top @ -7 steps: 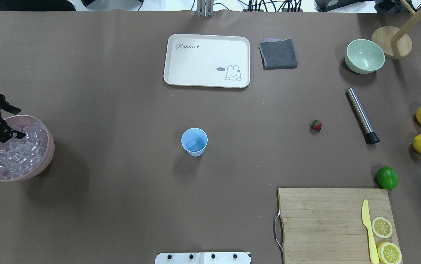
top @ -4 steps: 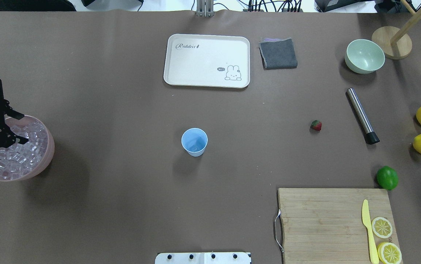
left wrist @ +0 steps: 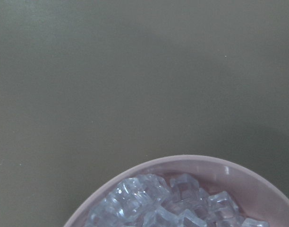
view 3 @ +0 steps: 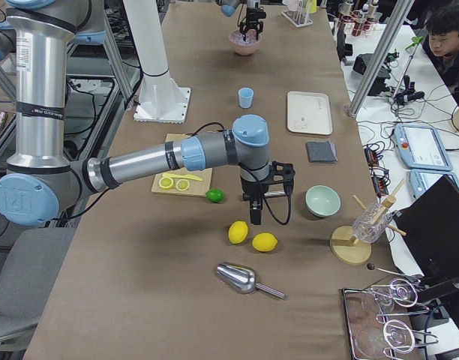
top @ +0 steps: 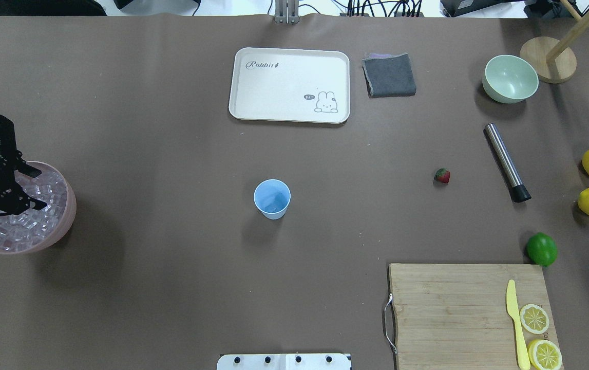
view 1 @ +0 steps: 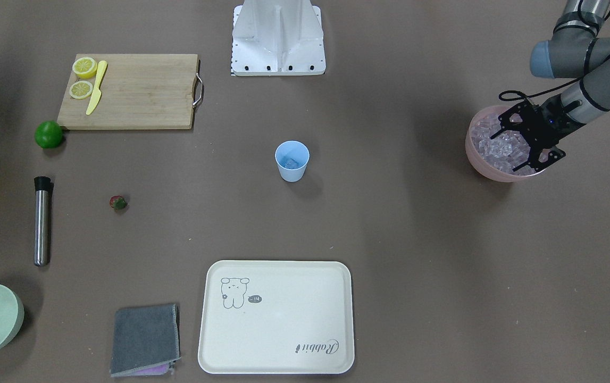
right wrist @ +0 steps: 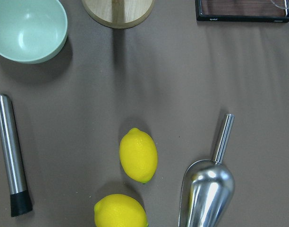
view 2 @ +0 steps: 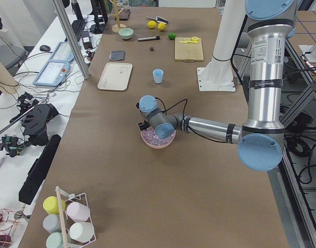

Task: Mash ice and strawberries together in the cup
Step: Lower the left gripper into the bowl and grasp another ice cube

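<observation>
At the table's left edge, our left gripper (top: 37, 189) hangs over the pink bowl (top: 71, 205) with its fingers spread wide and nothing between them. They sit just above the ice (top: 22, 226), or are perhaps touching it. We judge the cubes to be hard, light and slick. A pinch on the corners would likely make 1 of them squirt out, so we would close on 2 flat opposite faces of a single cube at the top of the heap.

The cup (top: 272, 199) stands upright mid-table, well apart from the bowl, with something pale and glassy at its bottom, probably ice. It looks like thin, light plastic on a narrow base, so it may tip or skid under mashing. We would hold it around the wall.

Further out toward the right edge, the strawberry (top: 442, 176) lies alone. It is small and likely soft, so it is best taken gently across the body, below the green cap. Near it lies the steel muddler (top: 507, 162), stiff and smooth, which we would grasp mid-shaft.

Our right gripper (view 3: 254, 217) hovers above the lemons at the right edge. Its fingers are wide apart.
</observation>
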Motion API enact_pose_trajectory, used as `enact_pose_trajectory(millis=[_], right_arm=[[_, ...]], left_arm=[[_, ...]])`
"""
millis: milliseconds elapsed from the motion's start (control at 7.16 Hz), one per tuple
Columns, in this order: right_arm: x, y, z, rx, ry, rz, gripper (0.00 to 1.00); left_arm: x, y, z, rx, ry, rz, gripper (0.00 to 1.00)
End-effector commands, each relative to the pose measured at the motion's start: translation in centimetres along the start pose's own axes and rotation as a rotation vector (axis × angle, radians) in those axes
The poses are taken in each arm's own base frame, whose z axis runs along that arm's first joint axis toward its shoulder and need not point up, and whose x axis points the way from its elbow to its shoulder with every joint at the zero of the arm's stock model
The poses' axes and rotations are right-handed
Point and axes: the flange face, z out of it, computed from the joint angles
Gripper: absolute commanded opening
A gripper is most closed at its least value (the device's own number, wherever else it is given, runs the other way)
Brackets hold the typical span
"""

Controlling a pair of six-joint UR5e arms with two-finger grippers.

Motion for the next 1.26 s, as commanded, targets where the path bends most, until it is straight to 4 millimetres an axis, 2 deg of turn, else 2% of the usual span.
enact_pose_trajectory(millis=[0, 279, 419, 559, 838, 977, 1117], right_arm=[[0.1, 0.1, 0.0, -0.001, 0.001, 0.002, 1.0], [0.0, 0.1, 0.0, -0.001, 0.0, 0.002, 1.0], [0.0, 0.1, 0.0, 0.0, -0.001, 0.001, 1.0], [0.0, 0.0, 0.0, 0.001, -0.001, 0.0, 1.0], [-0.1, -0.1, -0.1, 0.002, -0.001, 0.0, 1.0], [-0.1, -0.1, -0.1, 0.002, -0.001, 0.0, 1.0], [-0.1, 0.0, -0.1, 0.003, -0.003, -0.001, 1.0]], left_arm=[[0.2, 0.1, 0.6, -0.01, -0.007, 0.003, 0.89], [0.2, 0.0, 0.5, -0.009, -0.009, 0.0, 0.86], [0.4, 0.5, 0.5, -0.014, -0.007, -0.004, 0.73], [0.5, 0.5, 0.3, -0.011, -0.007, -0.002, 0.64], [0.6, 1.2, 0.3, -0.018, -0.006, -0.009, 0.16], [0.6, 1.3, 0.3, -0.019, -0.006, -0.009, 0.0], [0.5, 1.4, 0.2, -0.016, -0.007, -0.007, 0.0]])
